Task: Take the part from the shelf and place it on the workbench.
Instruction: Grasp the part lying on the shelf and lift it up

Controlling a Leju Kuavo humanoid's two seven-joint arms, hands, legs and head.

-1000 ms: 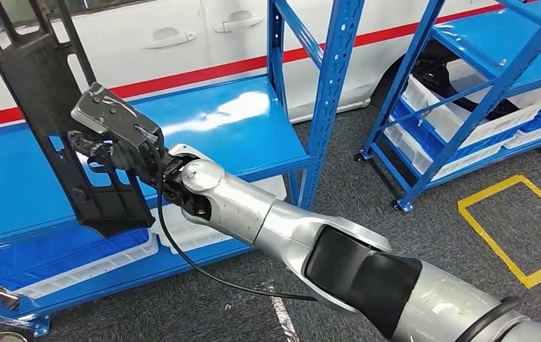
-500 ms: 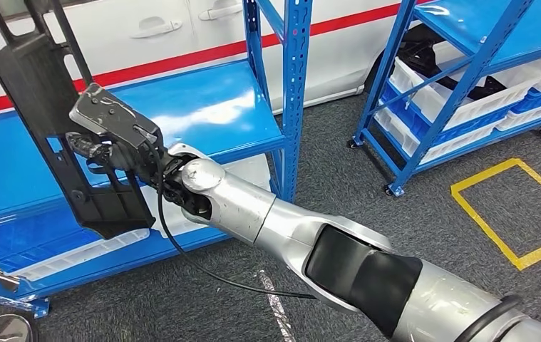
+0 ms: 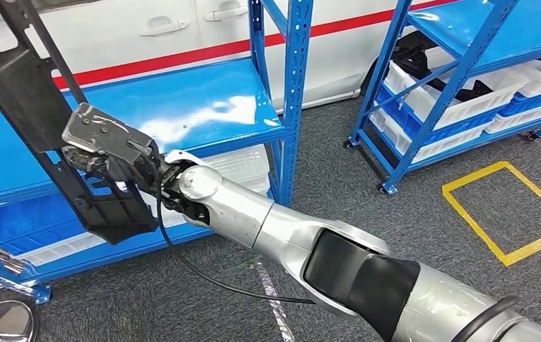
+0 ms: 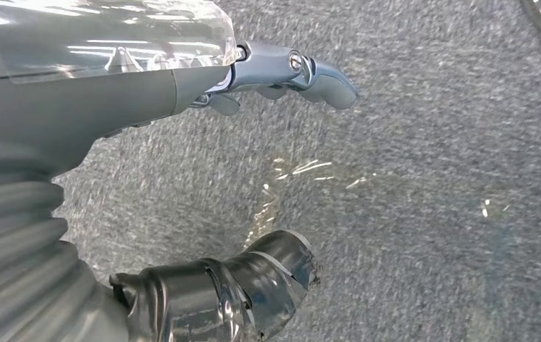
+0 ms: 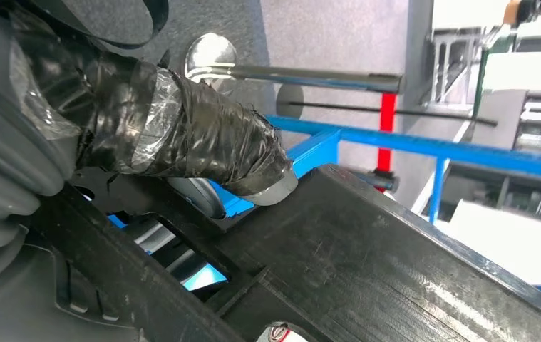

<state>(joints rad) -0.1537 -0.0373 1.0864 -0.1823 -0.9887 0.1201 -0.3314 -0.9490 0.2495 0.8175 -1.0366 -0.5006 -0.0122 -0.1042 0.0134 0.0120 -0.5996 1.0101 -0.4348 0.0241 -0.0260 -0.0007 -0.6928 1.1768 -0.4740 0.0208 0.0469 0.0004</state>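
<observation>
Right hand gripping the black part (tilted) in front of the blue shelf, left hand hanging, fingers apart, holding nothing.

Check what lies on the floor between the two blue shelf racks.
In the head view, the stretch between the near blue rack and the wheeled rack is bare grey carpet, with the white car body behind it.

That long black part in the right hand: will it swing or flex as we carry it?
The black part looks like rigid moulded plastic with cutouts, so probably stiff and fairly light. The right hand grips it low, with most of its length above, so it may lever or twist in the grip.
</observation>
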